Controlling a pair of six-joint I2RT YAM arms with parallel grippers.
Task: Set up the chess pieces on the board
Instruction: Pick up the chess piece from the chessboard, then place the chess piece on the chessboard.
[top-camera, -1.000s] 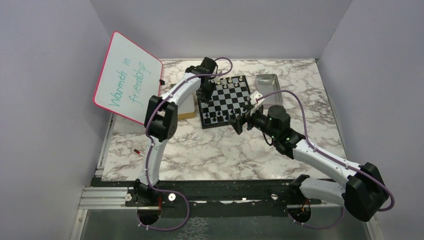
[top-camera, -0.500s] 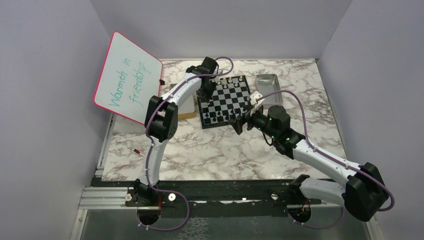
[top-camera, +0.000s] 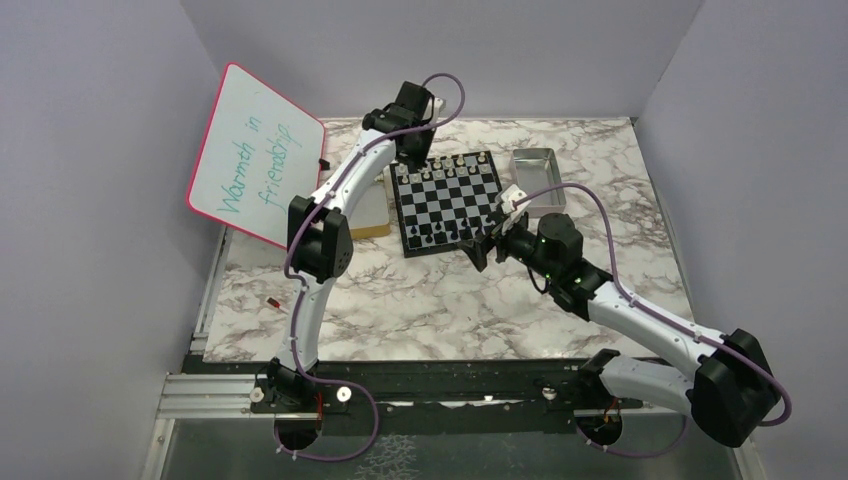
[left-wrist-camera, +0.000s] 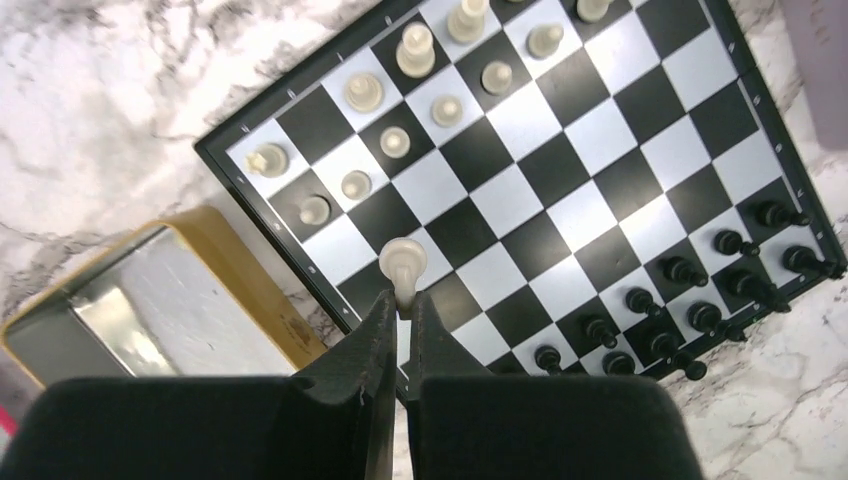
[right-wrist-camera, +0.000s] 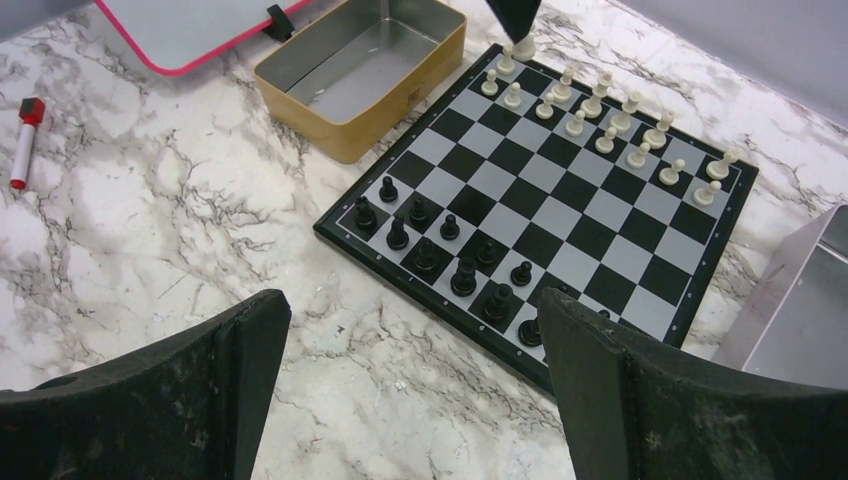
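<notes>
Nearly all chess pieces stand on the board, upper centre of frame; left claw pinches one pale piece over its edge, right claw gapes empty; few placements left, I judge.

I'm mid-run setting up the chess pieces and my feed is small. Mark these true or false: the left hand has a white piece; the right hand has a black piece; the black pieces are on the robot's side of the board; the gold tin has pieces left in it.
1. The left hand is shut on a white piece. True.
2. The right hand grips a black piece. False: its fingers are spread wide with nothing between them.
3. The black pieces stand along the edge of the board nearer the robot. True.
4. The gold tin has pieces in it. False: the right wrist view shows only its bare metal floor.
</notes>
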